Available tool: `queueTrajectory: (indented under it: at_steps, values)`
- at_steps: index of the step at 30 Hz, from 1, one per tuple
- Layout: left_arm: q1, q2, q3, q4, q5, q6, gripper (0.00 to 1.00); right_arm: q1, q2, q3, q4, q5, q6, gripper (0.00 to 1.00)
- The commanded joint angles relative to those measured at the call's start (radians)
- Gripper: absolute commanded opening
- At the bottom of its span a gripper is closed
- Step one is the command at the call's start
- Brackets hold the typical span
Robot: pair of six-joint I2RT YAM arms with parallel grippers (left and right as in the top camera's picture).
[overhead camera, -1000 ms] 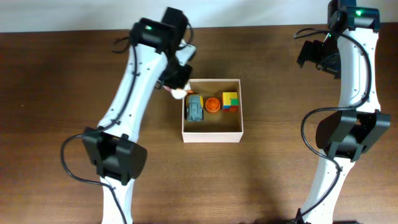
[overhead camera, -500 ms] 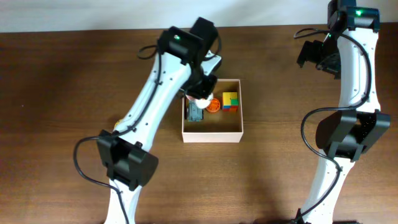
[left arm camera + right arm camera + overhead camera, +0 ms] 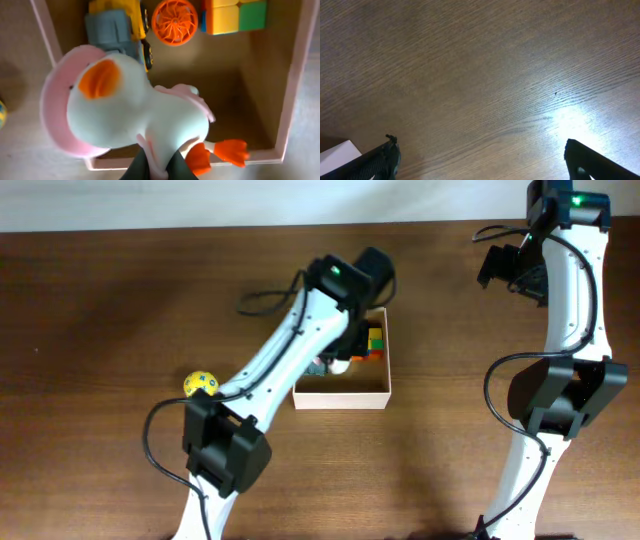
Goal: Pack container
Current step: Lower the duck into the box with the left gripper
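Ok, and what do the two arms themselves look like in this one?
Both the left arm and the right arm have slim white links joined by chunky black joint housings. Loose black cables loop alongside each. A small green light glows on the black block near each wrist. The right hand has black fingers.

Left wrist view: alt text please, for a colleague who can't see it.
The left gripper holds a white plush duck with a pink hood over the open container. Inside, along one wall, lie a grey-and-yellow toy truck, an orange disc and a multicoloured cube.
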Motion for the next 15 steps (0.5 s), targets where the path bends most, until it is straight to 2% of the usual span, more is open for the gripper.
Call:
queueTrajectory:
  at_steps: [1,11,15]
  values:
    - [-0.027,0.005,-0.050,0.025,-0.062,-0.149,0.02,0.002,-0.032,0.014,0.000,-0.002,0.005,0.99]
    - [-0.035,0.005,-0.158,0.041,-0.110,-0.250,0.02,0.002,-0.032,0.014,0.000,-0.002,0.005,0.99]
    - [-0.034,0.005,-0.195,0.043,-0.117,-0.256,0.02,0.002,-0.032,0.014,0.000,-0.002,0.005,0.99]
